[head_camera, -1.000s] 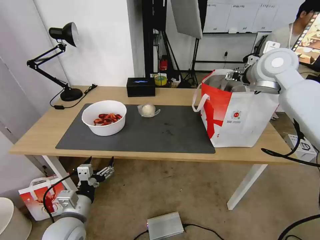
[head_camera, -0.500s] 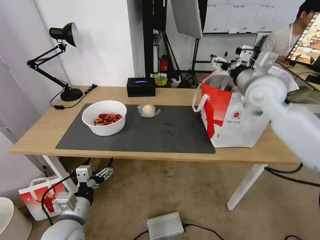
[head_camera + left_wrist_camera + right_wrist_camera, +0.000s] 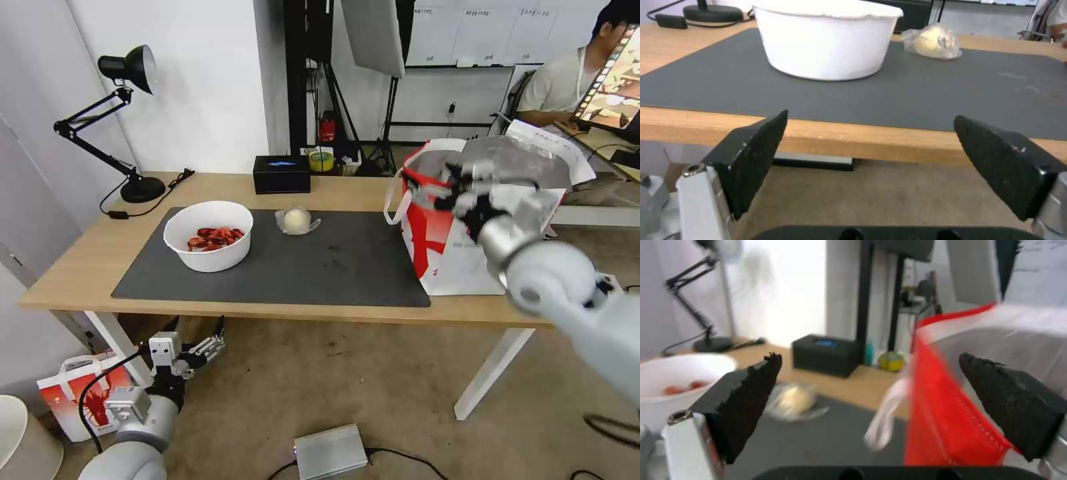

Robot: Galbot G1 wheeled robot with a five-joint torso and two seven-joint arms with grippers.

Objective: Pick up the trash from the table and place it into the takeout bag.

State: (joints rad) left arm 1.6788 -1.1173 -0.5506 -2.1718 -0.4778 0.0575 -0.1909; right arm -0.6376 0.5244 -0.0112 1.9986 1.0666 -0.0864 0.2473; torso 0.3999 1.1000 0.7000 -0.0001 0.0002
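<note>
On the dark grey mat of the table stands a white bowl of red shells. To its right lies a clear plastic wad around a smooth, pale round lump. The takeout bag stands open at the table's right end, foil lining showing. My right gripper hangs open and empty in front of the bag's near-left upper edge; its wrist view has the bag, wad and bowl. My left gripper is open below the table's front edge, facing the bowl and wad.
A black desk lamp stands at the back left and a black tissue box at the back middle. On the floor are a small crayfish-print bag at the left and a silver box.
My right arm has swung from above the bag's mouth, across to the bag's front-left side. The left arm has barely shifted.
</note>
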